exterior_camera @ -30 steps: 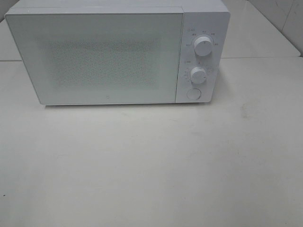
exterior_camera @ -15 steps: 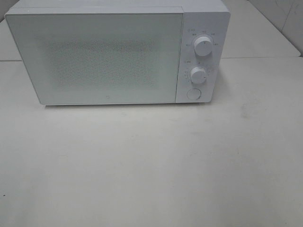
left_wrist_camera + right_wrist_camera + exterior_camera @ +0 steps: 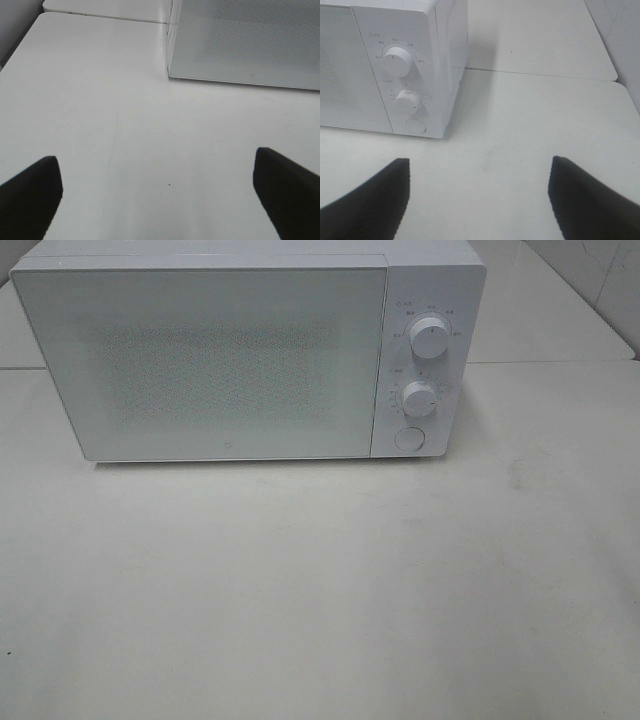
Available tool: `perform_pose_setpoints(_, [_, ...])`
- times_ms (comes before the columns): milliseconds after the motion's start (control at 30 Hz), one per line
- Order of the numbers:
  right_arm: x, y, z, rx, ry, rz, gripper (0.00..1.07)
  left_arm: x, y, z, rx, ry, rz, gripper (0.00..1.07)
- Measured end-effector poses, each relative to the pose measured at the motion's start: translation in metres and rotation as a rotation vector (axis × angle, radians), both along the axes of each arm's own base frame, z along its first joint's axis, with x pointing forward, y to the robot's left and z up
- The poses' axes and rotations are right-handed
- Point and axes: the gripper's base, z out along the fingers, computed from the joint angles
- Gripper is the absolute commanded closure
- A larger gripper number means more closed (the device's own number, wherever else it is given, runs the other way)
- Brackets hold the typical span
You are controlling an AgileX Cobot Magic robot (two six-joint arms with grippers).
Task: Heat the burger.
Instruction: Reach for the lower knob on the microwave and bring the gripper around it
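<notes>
So the boxy white microwave oven (image 3: 230,350) sits at the back of the white worktop (image 3: 320,590) with its flat white door (image 3: 200,360) shut. The speckled window gives nothing away, so I honestly can't tell where the burger is, or how it lies relative to either set of fingers. The left fingers (image 3: 27,195) are spread wide and holding nothing, over the worktop in front of the microwave's door-end corner. The right fingers (image 3: 370,200) are also wide apart and empty, in front of the microwave's end with the two round white knobs (image 3: 397,59) and the round button (image 3: 415,125).
</notes>
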Motion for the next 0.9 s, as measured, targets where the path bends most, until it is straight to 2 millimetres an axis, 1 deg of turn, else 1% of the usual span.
perform_pose_setpoints(33, [0.01, 0.002, -0.003, -0.001, 0.005, 0.007, 0.32, 0.0, 0.0, 0.0, 0.0, 0.0, 0.0, 0.11])
perform_pose_setpoints(67, [0.015, 0.003, -0.004, 0.001, 0.005, 0.01, 0.32, 0.0, 0.0, 0.0, 0.0, 0.0, 0.0, 0.11])
perform_pose_setpoints(100, [0.015, 0.003, -0.004, 0.001, 0.005, 0.01, 0.32, 0.0, 0.0, 0.0, 0.0, 0.0, 0.0, 0.11])
perform_pose_setpoints(133, [0.025, 0.005, -0.006, 0.002, 0.001, 0.018, 0.32, 0.0, 0.0, 0.0, 0.0, 0.0, 0.0, 0.11])
perform_pose_setpoints(167, [0.03, 0.007, -0.008, 0.003, 0.0, 0.021, 0.32, 0.0, 0.0, 0.0, 0.0, 0.0, 0.0, 0.11])
perform_pose_setpoints(200, [0.03, 0.007, -0.008, 0.003, 0.0, 0.021, 0.32, 0.0, 0.0, 0.0, 0.0, 0.0, 0.0, 0.11])
perform_pose_setpoints(233, [0.038, 0.008, -0.011, 0.004, 0.0, 0.028, 0.32, 0.0, 0.0, 0.0, 0.0, 0.0, 0.0, 0.11])
perform_pose_setpoints(267, [0.043, 0.009, -0.013, 0.005, 0.002, 0.031, 0.32, 0.0, 0.0, 0.0, 0.0, 0.0, 0.0, 0.11])
perform_pose_setpoints(300, [0.043, 0.009, -0.013, 0.005, 0.002, 0.031, 0.32, 0.0, 0.0, 0.0, 0.0, 0.0, 0.0, 0.11])
perform_pose_setpoints(367, [0.055, 0.012, -0.018, 0.008, -0.006, 0.041, 0.32, 0.0, 0.0, 0.0, 0.0, 0.0, 0.0, 0.11])
perform_pose_setpoints(400, [0.055, 0.012, -0.018, 0.008, -0.006, 0.041, 0.32, 0.0, 0.0, 0.0, 0.0, 0.0, 0.0, 0.11])
perform_pose_setpoints(433, [0.062, 0.014, -0.02, 0.014, -0.027, 0.049, 0.32, 0.0, 0.0, 0.0, 0.0, 0.0, 0.0, 0.11])
perform_pose_setpoints(467, [0.062, 0.014, -0.02, 0.014, -0.027, 0.049, 0.32, 0.0, 0.0, 0.0, 0.0, 0.0, 0.0, 0.11])
perform_pose_setpoints(500, [0.07, 0.016, -0.022, 0.02, -0.048, 0.057, 0.32, 0.0, 0.0, 0.0, 0.0, 0.0, 0.0, 0.11])
perform_pose_setpoints(567, [0.073, 0.017, -0.024, 0.022, -0.054, 0.061, 0.32, 0.0, 0.0, 0.0, 0.0, 0.0, 0.0, 0.11])
perform_pose_setpoints(633, [0.086, 0.02, -0.029, 0.034, -0.086, 0.074, 0.32, 0.0, 0.0, 0.0, 0.0, 0.0, 0.0, 0.11])
perform_pose_setpoints(733, [0.088, 0.021, -0.03, 0.036, -0.094, 0.077, 0.32, 0.0, 0.0, 0.0, 0.0, 0.0, 0.0, 0.11])
perform_pose_setpoints(800, [0.098, 0.023, -0.037, 0.043, -0.105, 0.085, 0.32, 0.0, 0.0, 0.0, 0.0, 0.0, 0.0, 0.11])
perform_pose_setpoints(900, [0.099, 0.024, -0.039, 0.048, -0.111, 0.087, 0.32, 0.0, 0.0, 0.0, 0.0, 0.0, 0.0, 0.11])
